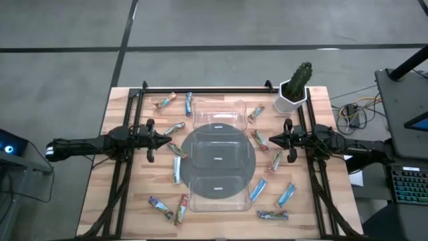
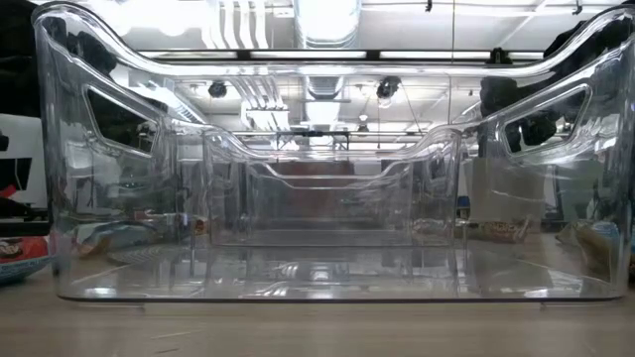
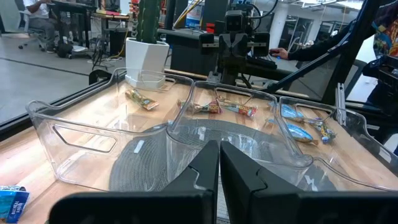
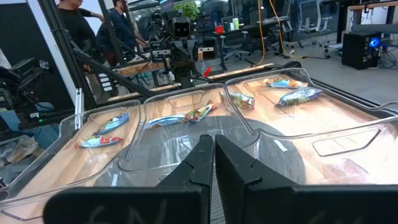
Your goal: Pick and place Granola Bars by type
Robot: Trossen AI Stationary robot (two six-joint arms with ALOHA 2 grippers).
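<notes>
The granola bars [image 1: 177, 169] lie scattered on the wooden counter [image 1: 120, 194] all around the clear compartment tray [image 1: 217, 157], which serves as the landmark here. None of the bars lies inside the tray; its three compartments hold nothing.

- Left of the tray: one bar [image 1: 176, 127] near the upper compartment, one multicoloured bar [image 1: 178, 149] beside the middle compartment, and the light blue one just below it.
- Beyond the tray's far left corner: an orange-brown bar [image 1: 165, 101] and a blue bar [image 1: 188, 103].
- Off the tray's near left corner: two bars [image 1: 160, 206] close together.
- Right of the tray: one bar [image 1: 255, 113] near the far corner, two more [image 1: 260, 140] beside the middle compartment, two light blue bars [image 1: 258, 189] lower down, and one [image 1: 273, 215] past the near right corner.

The tray stands at the counter's centre on a round grey mat [image 1: 188, 161].

The left hand [image 1: 170, 141] hovers just left of the tray, fingers pressed together, pinching nothing. The right hand [image 1: 270, 140] hovers just right of the tray, fingers likewise pressed together and empty. The two hands point at each other across the tray.

A potted cactus [image 1: 296, 86] in a white pot stands beyond the tray's far right corner, at the counter's edge.
</notes>
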